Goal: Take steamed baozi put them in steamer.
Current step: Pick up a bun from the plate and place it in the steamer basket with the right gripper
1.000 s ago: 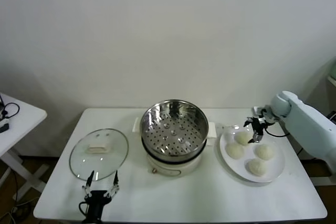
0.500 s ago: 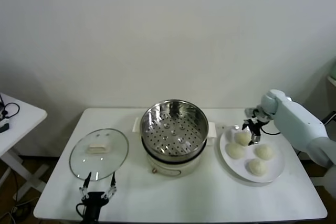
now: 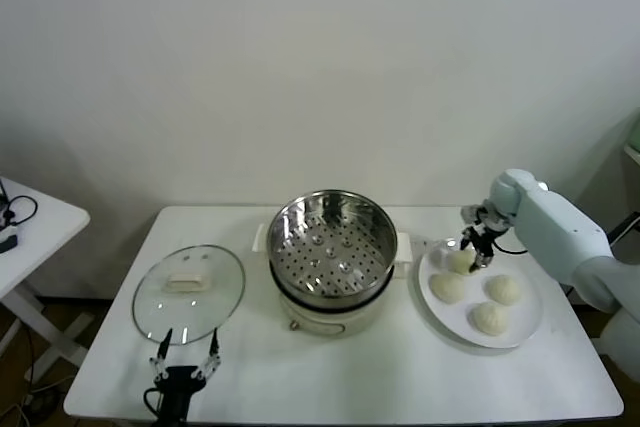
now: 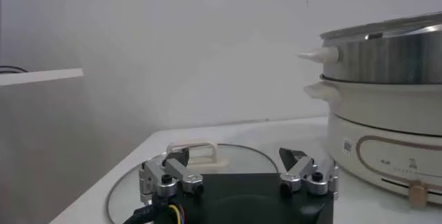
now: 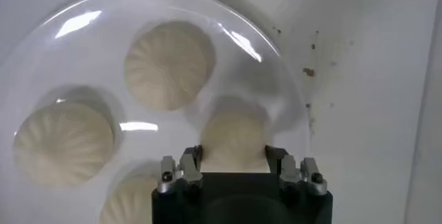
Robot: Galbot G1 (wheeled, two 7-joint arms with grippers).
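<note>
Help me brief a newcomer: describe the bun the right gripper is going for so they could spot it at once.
Find the white plate right of the steamer. Four baozi lie on it; the one meant sits at the far edge, nearest the wall. It alone lies between the open fingers of the right gripper; the other three lie free.

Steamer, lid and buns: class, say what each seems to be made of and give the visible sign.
Steamer: polished metal, probably stainless steel; it mirrors light and has punched holes in its floor.
Lid: clear glass, most likely; the table shows through it.
Buns: soft matte dough, it seems; the right wrist view shows pleated cream tops.
</note>
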